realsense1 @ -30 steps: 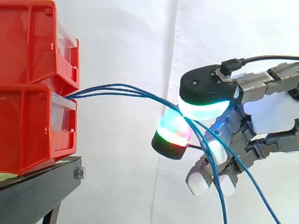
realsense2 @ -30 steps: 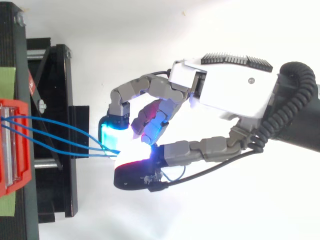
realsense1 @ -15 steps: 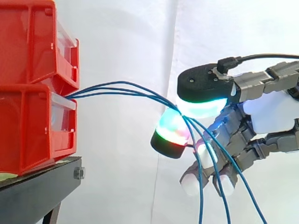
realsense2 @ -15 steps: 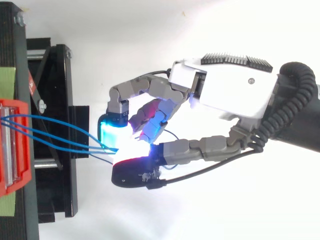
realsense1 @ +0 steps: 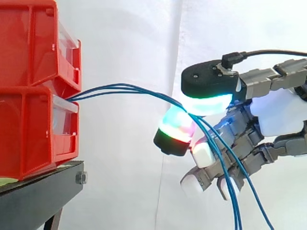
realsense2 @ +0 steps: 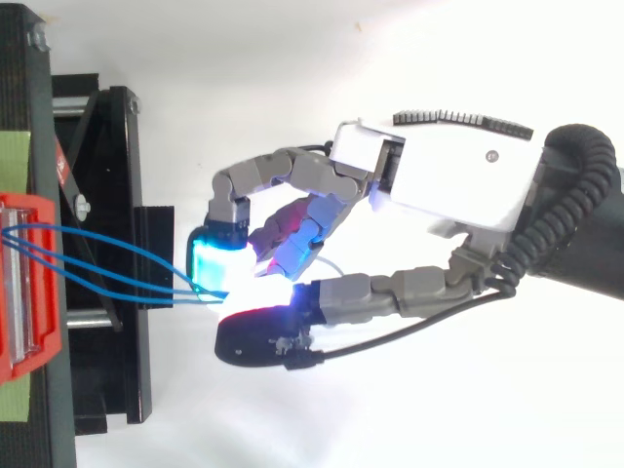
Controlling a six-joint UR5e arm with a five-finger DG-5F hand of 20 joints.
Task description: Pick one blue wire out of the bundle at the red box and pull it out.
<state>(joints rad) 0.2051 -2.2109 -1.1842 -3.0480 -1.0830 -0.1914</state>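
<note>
**A:** Side view first. What are we dealing with?

**B:** The blue wires (realsense1: 124,88). To us they look thin, light and limp. They leave the open front of the lower red box (realsense1: 33,129), arch across the gap, pass between two glowing pads (realsense1: 207,101) of the hand (realsense1: 280,112), then droop toward the bottom edge. We'd expect them to be slick and to kink easily. The best hold is a pinch across a single strand on the arch, just boxward of the pads (the strands lie slightly apart there).

**A:** And the hand?

**B:** It is pinching the wires between the thumb pad above and a finger pad below, with the other fingers curled underneath. Every strand seems to run through that pinch. We cannot tell whether it nips one strand or the whole bundle.

**A:** What differs from a second ago?

**B:** The hanging tails fanned apart then, and now they hang almost together. The lower fingers have swung a little toward the box.

**A:** Now the top view.

**B:** We see the wires (realsense2: 171,292) run from the red box (realsense2: 29,363) at the left edge, over the black stand (realsense2: 107,195), to the cyan pad, where they converge. The hand (realsense2: 458,180) reaches in from the right. Earlier the strands met the pads more spread out, and now they bunch tighter. The thumb has also crept slightly toward the stand.
</note>
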